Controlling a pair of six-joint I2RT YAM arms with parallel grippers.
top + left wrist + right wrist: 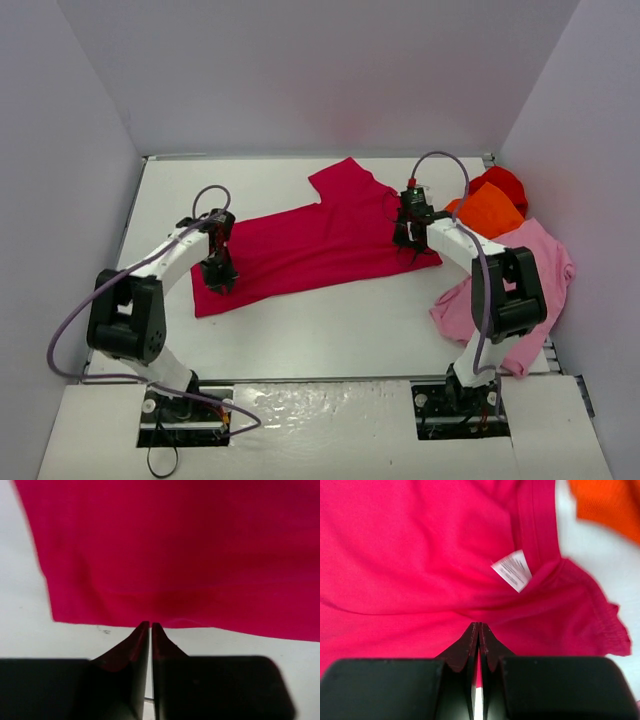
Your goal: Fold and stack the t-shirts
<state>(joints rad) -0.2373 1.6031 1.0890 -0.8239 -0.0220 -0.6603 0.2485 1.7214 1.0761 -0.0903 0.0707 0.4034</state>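
Note:
A crimson t-shirt [320, 245] lies spread flat across the middle of the table, one sleeve pointing to the far side. My left gripper [220, 275] sits at its near left hem; in the left wrist view the jaws [150, 625] are pressed together on the hem of the crimson cloth [175, 545]. My right gripper [408, 237] is at the collar end; its jaws [479, 625] are shut, creases in the cloth [420, 555] run to their tips, and the white tag [512, 570] lies just beyond.
An orange t-shirt [490, 212] and a bright red t-shirt [500, 183] lie bunched at the right, close to the right gripper. A light pink t-shirt [530, 270] sprawls beside the right arm. White table [330, 330]; walls stand on three sides.

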